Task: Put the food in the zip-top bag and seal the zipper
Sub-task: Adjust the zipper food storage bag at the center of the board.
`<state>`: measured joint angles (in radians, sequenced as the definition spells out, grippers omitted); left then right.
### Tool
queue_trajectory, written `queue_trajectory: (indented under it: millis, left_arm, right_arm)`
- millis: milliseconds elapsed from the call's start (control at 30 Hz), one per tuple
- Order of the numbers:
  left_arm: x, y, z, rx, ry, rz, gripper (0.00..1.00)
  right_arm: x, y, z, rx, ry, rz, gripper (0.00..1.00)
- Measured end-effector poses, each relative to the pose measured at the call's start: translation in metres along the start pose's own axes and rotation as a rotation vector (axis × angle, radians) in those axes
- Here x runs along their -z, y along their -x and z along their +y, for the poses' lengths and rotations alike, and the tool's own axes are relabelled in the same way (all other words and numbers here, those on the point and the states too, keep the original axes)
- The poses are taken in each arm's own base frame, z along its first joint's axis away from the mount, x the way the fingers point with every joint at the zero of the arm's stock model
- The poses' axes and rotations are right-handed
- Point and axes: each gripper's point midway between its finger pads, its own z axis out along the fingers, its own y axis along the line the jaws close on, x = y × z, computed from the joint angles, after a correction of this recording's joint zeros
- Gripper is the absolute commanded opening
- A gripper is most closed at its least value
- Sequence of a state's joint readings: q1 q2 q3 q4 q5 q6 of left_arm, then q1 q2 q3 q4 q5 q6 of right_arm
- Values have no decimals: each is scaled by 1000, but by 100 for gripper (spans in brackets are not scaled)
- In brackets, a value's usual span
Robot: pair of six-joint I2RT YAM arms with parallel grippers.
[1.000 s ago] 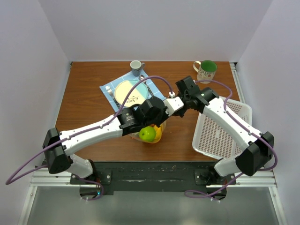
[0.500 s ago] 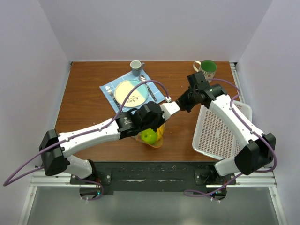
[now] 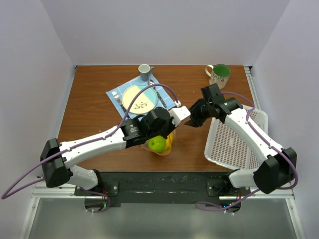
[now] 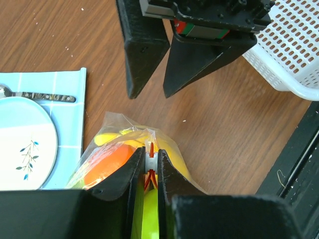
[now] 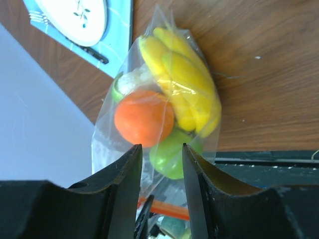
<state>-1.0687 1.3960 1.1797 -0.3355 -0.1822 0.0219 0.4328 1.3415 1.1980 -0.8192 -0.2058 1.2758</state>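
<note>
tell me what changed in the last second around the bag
The right gripper backed away from the zip-top bag toward the basket and opened its jaws. The left gripper stays shut on the zipper; the food remains bagged.

The white left arm [image 3: 99, 142] is stretching toward the centre, its left gripper [image 4: 151, 160] pinching its fingers nearly together. The white right arm [image 3: 246, 130] is bending inward, its right gripper [image 4: 149, 93] holding its fingers apart.

Bare tabletop [image 3: 192, 147] between zip-top bag [image 3: 168, 144] and basket [image 3: 234, 142]
</note>
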Motion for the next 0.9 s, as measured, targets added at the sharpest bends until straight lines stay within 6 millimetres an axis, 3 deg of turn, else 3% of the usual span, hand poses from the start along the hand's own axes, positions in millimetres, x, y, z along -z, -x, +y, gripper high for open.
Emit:
queue_trajectory:
  millis: [567,900]
  left_arm:
    - [-5,24,-8,-81,-57,-106,3]
    - [-8,22,-5,-166,-54,-123,2]
  right_arm:
    - [-5,-24,6,-80,21,158,40]
    - [-3,-29,9,-93,30,187,34]
